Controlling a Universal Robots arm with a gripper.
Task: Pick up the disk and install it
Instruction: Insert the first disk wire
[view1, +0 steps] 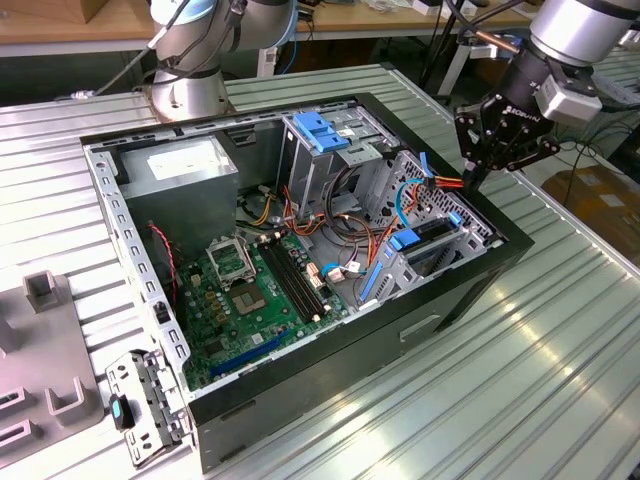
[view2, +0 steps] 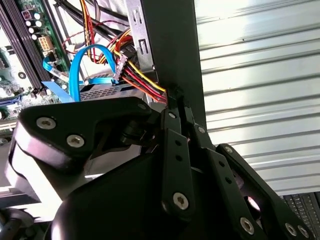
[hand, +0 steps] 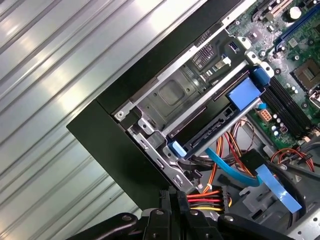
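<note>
The disk (view1: 437, 236) is a flat dark drive with blue side rails, lying in the lower bay at the corner of the open computer case (view1: 420, 330) on the exterior view's right. In the first wrist view the disk (hand: 212, 131) sits between the bay's metal rails with a blue tab at each end. My gripper (view1: 468, 180) hangs over that corner of the case, nearly shut, with a wired connector between its fingers. In both wrist views the fingertips (view2: 172, 102) (hand: 176, 196) are closed on a connector with red, yellow and black wires (hand: 210, 197).
Inside the case are a green motherboard (view1: 250, 290), a grey power-supply box (view1: 178, 165), a metal drive cage with a blue top (view1: 320, 135) and loose cables (view1: 345, 225). The arm's base (view1: 190, 75) stands behind the case. Grey fixtures (view1: 40, 350) and a metal bracket (view1: 140, 410) lie at the exterior view's left.
</note>
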